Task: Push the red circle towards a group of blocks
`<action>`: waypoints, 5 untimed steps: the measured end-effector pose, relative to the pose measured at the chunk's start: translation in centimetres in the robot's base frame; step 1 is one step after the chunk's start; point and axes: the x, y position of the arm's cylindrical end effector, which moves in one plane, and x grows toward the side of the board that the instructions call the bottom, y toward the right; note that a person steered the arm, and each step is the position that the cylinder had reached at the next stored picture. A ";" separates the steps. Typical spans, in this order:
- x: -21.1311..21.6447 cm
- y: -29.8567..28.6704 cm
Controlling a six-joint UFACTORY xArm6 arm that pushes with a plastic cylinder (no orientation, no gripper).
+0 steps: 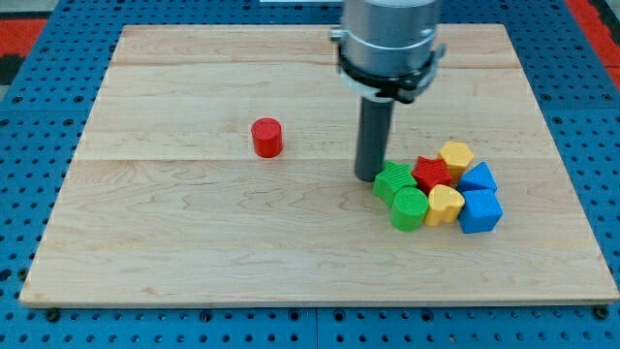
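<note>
The red circle [266, 138] stands alone on the wooden board [194, 233], left of centre. My tip [368, 177] rests on the board well to the red circle's right, just left of a tight group of blocks. The group holds a green block [394, 180], a green circle [410, 208], a red star [432, 174], a yellow hexagon [455, 156], a yellow block [445, 205], a blue block [479, 178] and a blue cube [480, 210].
The board lies on a blue pegboard table [29, 126]. The arm's grey body [388, 44] hangs over the board's top middle.
</note>
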 end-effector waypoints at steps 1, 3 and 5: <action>-0.8 -7.3; -4.6 -20.3; -4.5 -1.3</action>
